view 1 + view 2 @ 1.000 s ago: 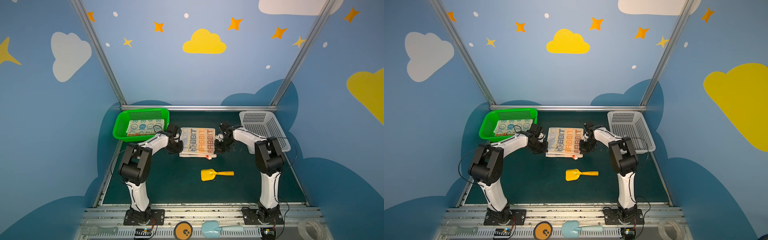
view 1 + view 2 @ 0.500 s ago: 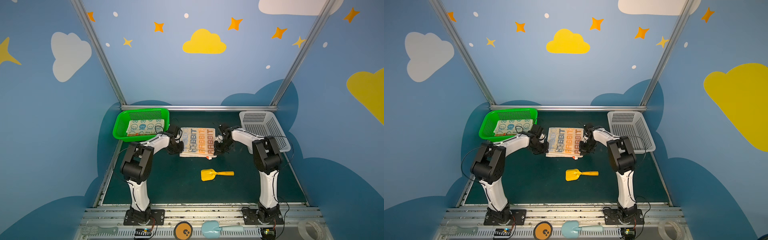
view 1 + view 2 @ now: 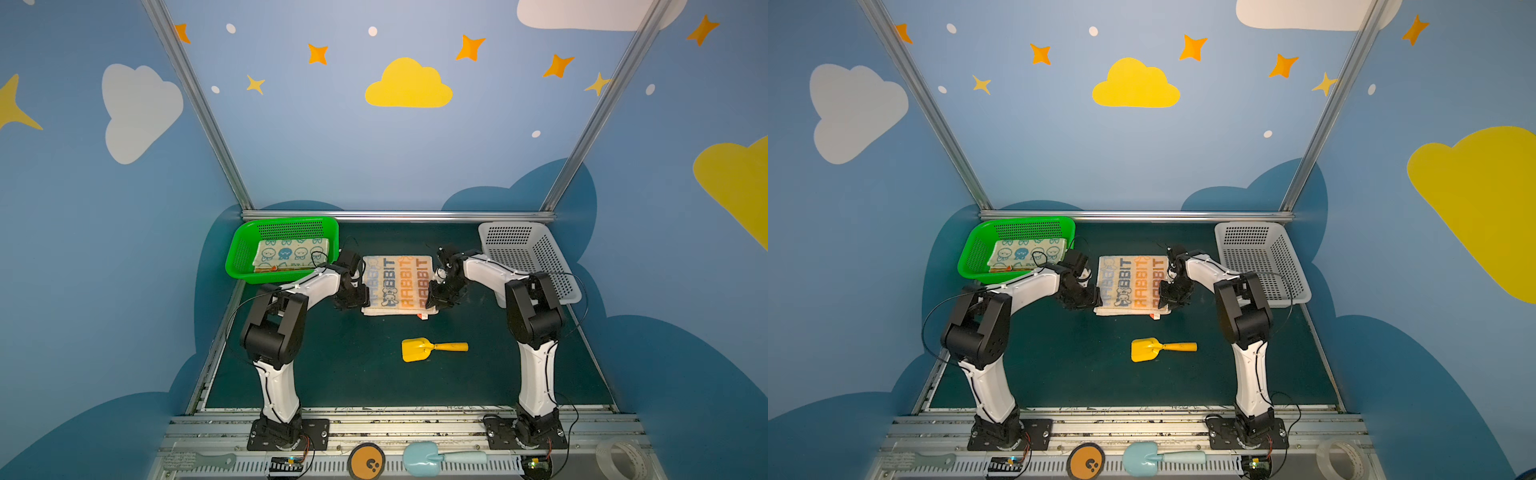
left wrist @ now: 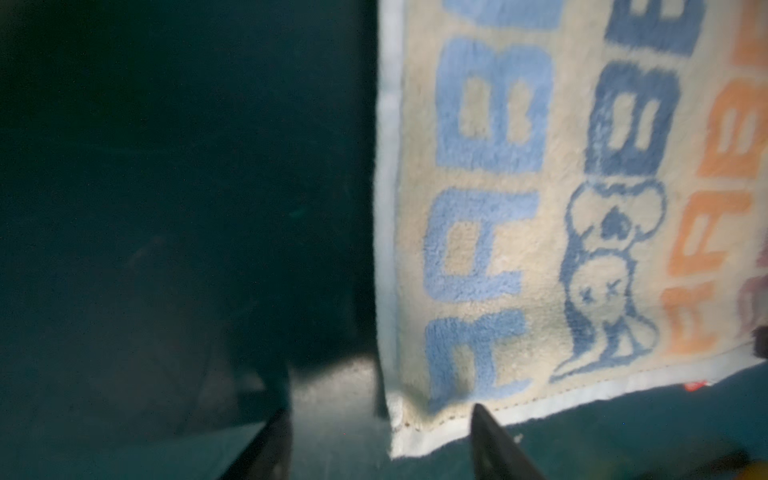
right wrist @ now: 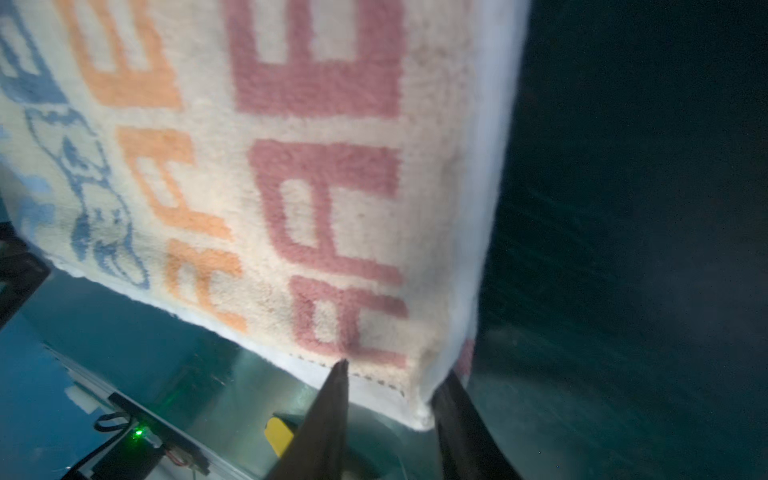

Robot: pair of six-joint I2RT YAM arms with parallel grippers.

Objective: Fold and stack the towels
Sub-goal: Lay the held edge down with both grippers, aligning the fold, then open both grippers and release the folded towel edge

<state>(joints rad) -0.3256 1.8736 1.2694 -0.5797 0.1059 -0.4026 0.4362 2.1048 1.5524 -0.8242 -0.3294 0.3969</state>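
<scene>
**Task items.** The lettered towel [image 3: 397, 284] [image 3: 1133, 284] is laid flat on the dark green mat [image 3: 353, 374], centred between the two arms and toward the far side. Its columns of blue and orange block letters run near to far. A red tag [image 3: 422, 316] projects at its near right corner. The blue-face towel [image 3: 291, 253] is located in the green basket [image 3: 241, 257] at the far left. An orange towel [image 3: 266, 269] is visible only as a thin strip beneath its near edge.

**Left gripper.** The left gripper [image 3: 359, 305] [image 4: 379, 409] is positioned low at the near left corner of the lettered towel [image 4: 540, 208]. In the left wrist view its two fingers [image 4: 494, 440] are seen spread well apart. The towel corner lies in the gap between them and is not pinched.

**Right gripper.** The right gripper [image 3: 434, 301] [image 5: 397, 368] is positioned at the near right corner of the lettered towel [image 5: 291, 187]. Its jaws are parted less widely, with the corner sitting between the fingers [image 5: 328, 415]. Whether the pads touch the cloth cannot be determined from the blurred wrist view.

**Other items.** A white basket [image 3: 523, 257] is placed at the far right, just beyond the right arm. A yellow shovel [image 3: 432, 348] lies on the mat on the near side of the lettered towel, apart from it, with its handle pointing right.
</scene>
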